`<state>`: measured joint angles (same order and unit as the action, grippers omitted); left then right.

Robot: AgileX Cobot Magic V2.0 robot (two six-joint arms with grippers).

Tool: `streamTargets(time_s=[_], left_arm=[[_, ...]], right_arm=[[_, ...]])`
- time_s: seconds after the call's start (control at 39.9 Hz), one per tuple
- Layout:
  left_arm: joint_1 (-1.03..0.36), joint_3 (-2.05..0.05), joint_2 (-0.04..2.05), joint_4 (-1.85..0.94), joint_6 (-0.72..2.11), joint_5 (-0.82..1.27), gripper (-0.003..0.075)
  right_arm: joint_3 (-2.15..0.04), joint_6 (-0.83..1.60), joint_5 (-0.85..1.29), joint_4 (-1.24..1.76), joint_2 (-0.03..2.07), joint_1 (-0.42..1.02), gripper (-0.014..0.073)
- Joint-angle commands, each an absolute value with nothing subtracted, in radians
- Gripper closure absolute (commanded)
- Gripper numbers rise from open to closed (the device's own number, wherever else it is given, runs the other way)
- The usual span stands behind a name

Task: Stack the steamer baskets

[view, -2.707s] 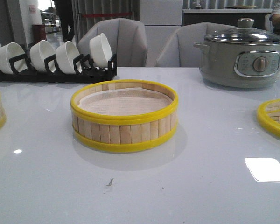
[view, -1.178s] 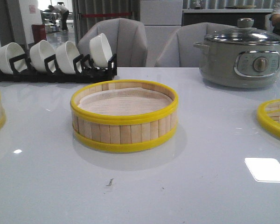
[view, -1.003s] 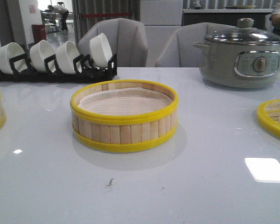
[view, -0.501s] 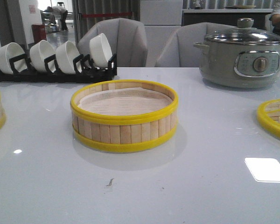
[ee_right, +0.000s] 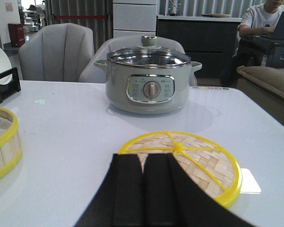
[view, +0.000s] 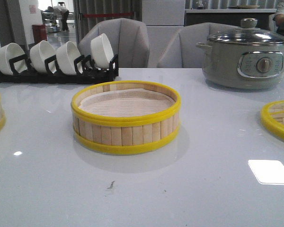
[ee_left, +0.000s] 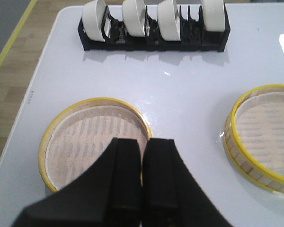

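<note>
Centre basket (view: pixel 126 118) on surface (view: pixel 189 189); your left pincer (ee_left: pixel 143 156) clenched above second basket (ee_left: pixel 80 137), right pincer (ee_right: pixel 144 175) clenched near lid (ee_right: pixel 203 161).

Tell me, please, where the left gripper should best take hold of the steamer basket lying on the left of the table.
Probably its yellow top rim, from above. The left steamer basket sits flat and open-topped, far wider than the left gripper, so one finger inside the wall and one outside seems the workable pinch. The fingers are shut now and must open first.
</note>
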<state>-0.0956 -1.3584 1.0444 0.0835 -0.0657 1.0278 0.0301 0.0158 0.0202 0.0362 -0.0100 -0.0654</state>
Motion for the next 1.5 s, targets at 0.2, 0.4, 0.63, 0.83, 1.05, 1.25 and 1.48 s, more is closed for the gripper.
streamTargets(time_s=[0.2, 0.4, 0.63, 0.83, 1.05, 1.25, 1.48], left_arm=[[-0.094, -1.394, 1.102, 0.088, -0.032, 0.995, 0.0636], [-0.094, -1.394, 1.105, 0.08, -0.032, 0.994, 0.0636], [-0.094, -1.394, 1.105, 0.084, -0.032, 0.99, 0.0636], [-0.094, -1.388, 1.107, 0.084, -0.032, 0.958, 0.0636], [-0.094, -1.388, 1.115, 0.086, -0.032, 0.958, 0.0636], [-0.094, -1.388, 1.115, 0.086, -0.032, 0.956, 0.0636], [-0.094, -1.388, 1.117, 0.086, -0.032, 0.956, 0.0636]], right_arm=[[0.015, 0.02, -0.067, 0.033, -0.031, -0.071, 0.0543], [0.015, 0.02, -0.067, 0.033, -0.031, -0.071, 0.0543], [0.015, 0.02, -0.067, 0.033, -0.031, -0.071, 0.0543], [0.015, 0.02, -0.067, 0.033, -0.031, -0.071, 0.0543], [0.015, 0.026, -0.082, 0.029, -0.031, -0.071, 0.0543], [0.015, 0.028, -0.16, 0.029, -0.031, -0.071, 0.0543], [-0.047, -0.093, -0.097, 0.031, -0.031, -0.07, 0.0543]])
